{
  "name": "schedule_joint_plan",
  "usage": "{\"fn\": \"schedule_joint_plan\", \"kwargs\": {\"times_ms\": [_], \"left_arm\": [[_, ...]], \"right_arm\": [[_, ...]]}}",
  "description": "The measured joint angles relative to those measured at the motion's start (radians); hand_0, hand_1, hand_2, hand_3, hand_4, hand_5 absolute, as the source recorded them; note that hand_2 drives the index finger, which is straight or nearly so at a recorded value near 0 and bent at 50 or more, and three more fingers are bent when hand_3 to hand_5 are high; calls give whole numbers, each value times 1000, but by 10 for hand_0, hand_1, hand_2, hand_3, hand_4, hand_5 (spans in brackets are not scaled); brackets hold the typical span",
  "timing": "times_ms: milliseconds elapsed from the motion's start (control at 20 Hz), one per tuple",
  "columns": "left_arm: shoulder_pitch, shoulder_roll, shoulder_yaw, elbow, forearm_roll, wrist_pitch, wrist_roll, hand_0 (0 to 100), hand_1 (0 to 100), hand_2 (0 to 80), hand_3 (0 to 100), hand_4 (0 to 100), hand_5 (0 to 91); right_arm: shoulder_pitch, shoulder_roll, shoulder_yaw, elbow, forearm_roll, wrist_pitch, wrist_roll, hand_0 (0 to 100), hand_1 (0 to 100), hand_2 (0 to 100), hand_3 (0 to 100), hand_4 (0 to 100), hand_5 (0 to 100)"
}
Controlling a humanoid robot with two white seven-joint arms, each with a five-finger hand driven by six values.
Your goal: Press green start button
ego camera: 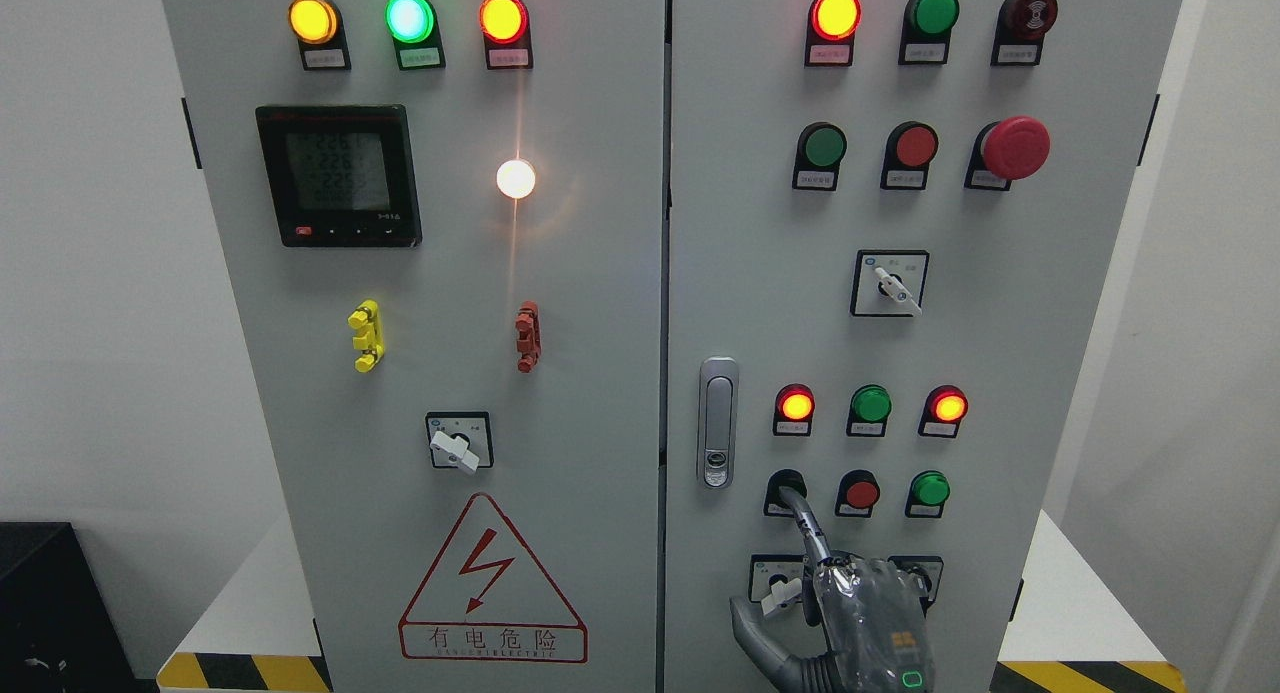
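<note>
Pressing step in hand, contact stage.

1. Right robot hand (860, 613): enters from the bottom edge, right of middle. Pointing pose, holding nothing: index finger (808, 528) is stretched toward 11 o'clock, thumb out at 9 o'clock, and the remaining fingers appear tucked. Left robot hand: not shown.
2. Selector switch (775, 585): on the panel just behind the thumb, partly hidden.
3. Start button (779, 484): leftmost of the lower button row on the right door (1060, 323). The fingertip lies on its cap at 5 o'clock. The cap looks dark green and unlit, though the finger hides part of it.
4. Red button (860, 493): just beside item 3 at 3 o'clock. A brighter green button (930, 488) sits further along the same line.
5. Lamp row (870, 405): above the buttons at 12 o'clock. The outer two glow red, the middle green one looks unlit.
6. Latch (717, 423): at 10 o'clock from item 3, on the door edge.

Judgement: the finger is placed, but whether the cap is fully depressed cannot be told. The next move calls for a short, straight push into the door, with no sideways slip toward the red neighbour, then a clean release.
</note>
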Motion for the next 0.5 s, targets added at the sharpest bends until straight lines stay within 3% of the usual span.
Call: {"fn": "schedule_joint_plan", "kwargs": {"times_ms": [350,400,500], "left_arm": [[0,0,0,0,0,0,0,120,556,0,0,0,0],[0,0,0,0,0,0,0,120,556,0,0,0,0],[0,0,0,0,0,0,0,120,556,0,0,0,0]], "right_arm": [[64,0,3,-78,-67,-13,1,381,280,0,973,935,1000],[74,1,3,-91,-81,-13,0,399,266,0,892,894,958],[98,1,6,-119,-115,-14,-3,403,253,0,847,847,914]]}}
